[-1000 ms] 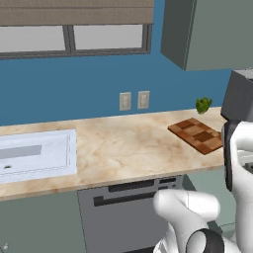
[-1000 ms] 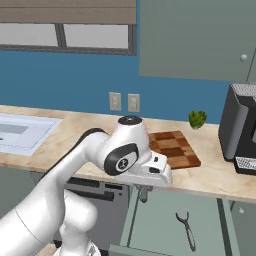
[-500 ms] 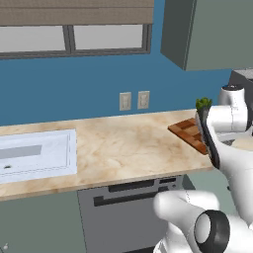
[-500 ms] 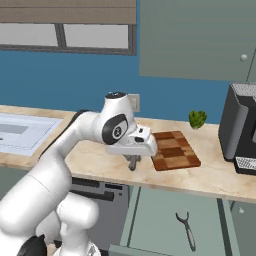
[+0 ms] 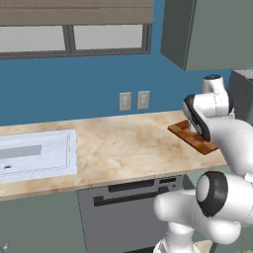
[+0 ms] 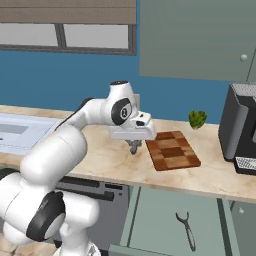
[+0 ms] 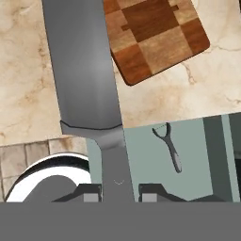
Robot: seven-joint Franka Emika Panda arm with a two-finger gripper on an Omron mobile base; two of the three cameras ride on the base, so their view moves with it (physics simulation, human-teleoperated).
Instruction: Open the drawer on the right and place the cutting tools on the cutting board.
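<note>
Bare countertop (image 6: 107,157) left of cutting board (image 6: 172,150).

Peeler (image 6: 185,229) in drawer (image 6: 165,220) (below board (image 6: 172,150)).

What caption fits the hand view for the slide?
Gripper holding a grey-bladed knife above the counter, beside the checkered cutting board; peeler left in the open drawer.

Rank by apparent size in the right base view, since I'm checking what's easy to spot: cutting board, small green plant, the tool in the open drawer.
1. cutting board
2. tool in the drawer and 3. green plant look close; the tool is nearer the camera, so unsure.
</note>
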